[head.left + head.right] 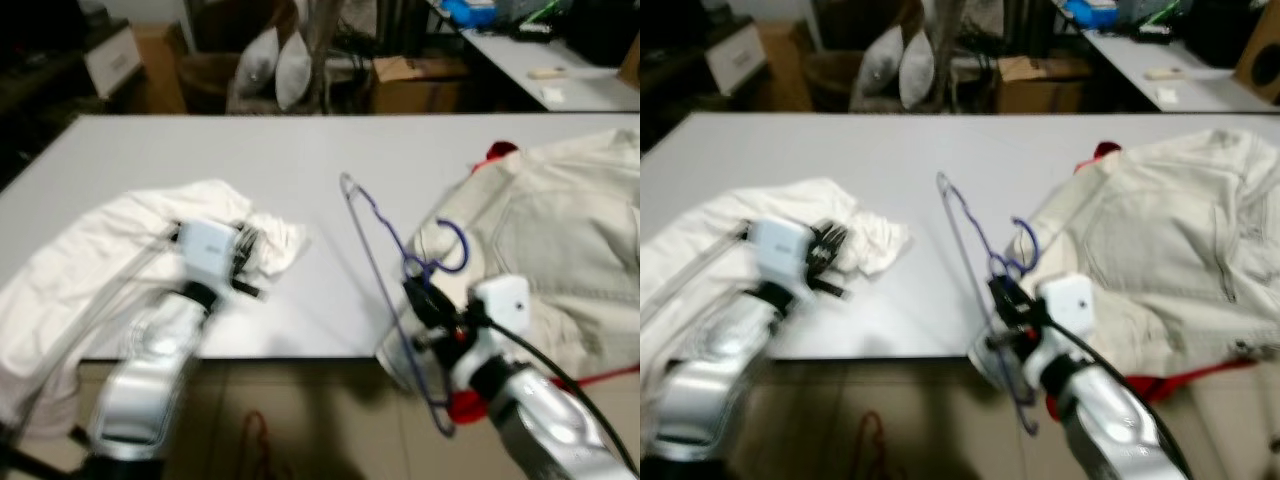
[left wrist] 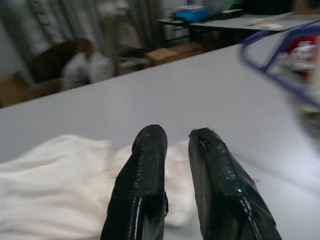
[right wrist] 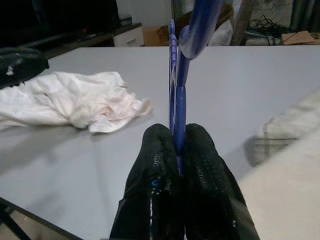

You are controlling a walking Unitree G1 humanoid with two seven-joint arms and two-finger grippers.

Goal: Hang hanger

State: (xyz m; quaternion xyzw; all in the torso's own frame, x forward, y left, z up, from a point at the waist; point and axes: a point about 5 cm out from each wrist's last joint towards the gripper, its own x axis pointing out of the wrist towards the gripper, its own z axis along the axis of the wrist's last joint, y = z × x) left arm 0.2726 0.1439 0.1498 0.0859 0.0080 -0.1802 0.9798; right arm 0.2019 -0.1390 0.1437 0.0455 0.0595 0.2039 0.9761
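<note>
Right wrist view has the right gripper (image 3: 176, 145) clamped on the blue wire hanger (image 3: 176, 80), which stands on edge above the grey table (image 1: 250, 150), between the crumpled white cloth (image 1: 110, 250) and the cream jacket (image 1: 560, 230). The left gripper (image 2: 175, 145) hovers over that cloth, its fingers slightly apart and apparently holding nothing, though the picture is blurred.

My fingers (image 3: 165, 180): black, glossy, pebbled. Hanger (image 3: 178, 75): thin blue glossy wire. Table (image 1: 250, 150): smooth matt grey. Left cloth (image 1: 90, 260): soft white, crumpled.
</note>
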